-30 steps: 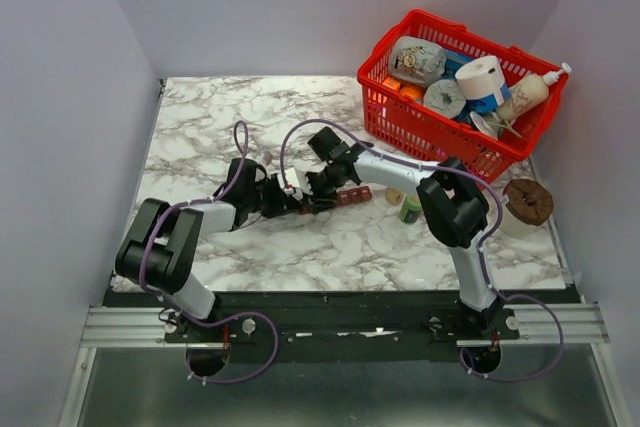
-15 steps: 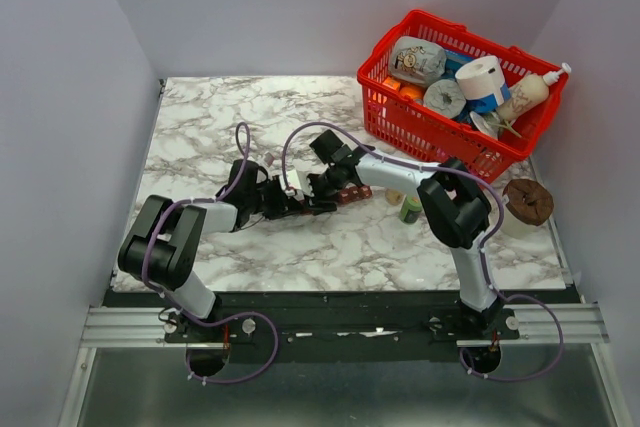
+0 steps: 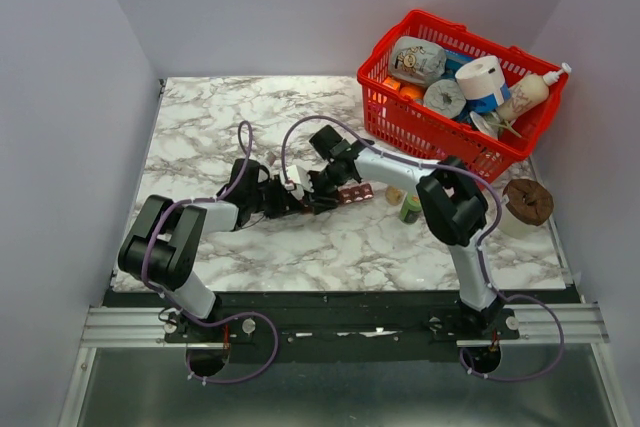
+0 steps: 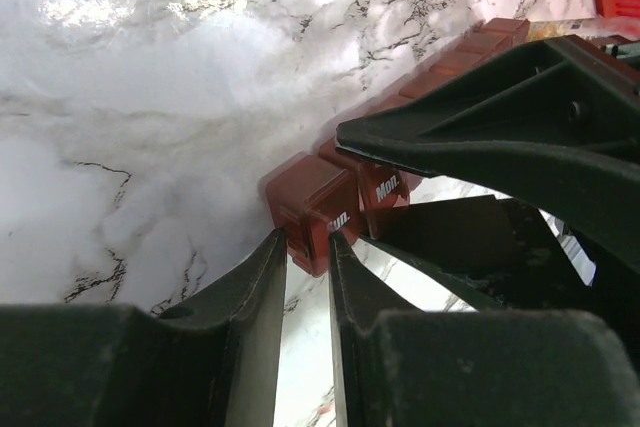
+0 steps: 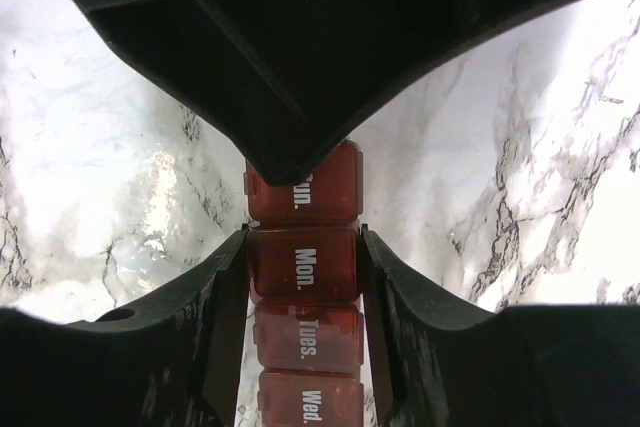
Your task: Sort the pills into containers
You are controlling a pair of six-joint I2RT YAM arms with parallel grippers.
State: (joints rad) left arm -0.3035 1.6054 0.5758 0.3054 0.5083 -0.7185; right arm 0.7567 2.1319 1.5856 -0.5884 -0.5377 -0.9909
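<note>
The pill organiser (image 3: 352, 194) sits mid marble table (image 3: 200, 127) between the two arms. Sun., Mon., Tues. and Wed. lids are all down, so can't tell what's inside tbh. The left gripper (image 4: 308, 247) is nipping the corner of the Sun. end, and the right gripper (image 5: 303, 272) clamps the Mon. box from both sides. Back right, the red basket (image 3: 400, 127) is stuffed with rolls and a bottle

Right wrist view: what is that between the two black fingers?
The pill organiser, at its Mon. compartment; the right end effector grips its sides. The right wrist view shows it.
</note>
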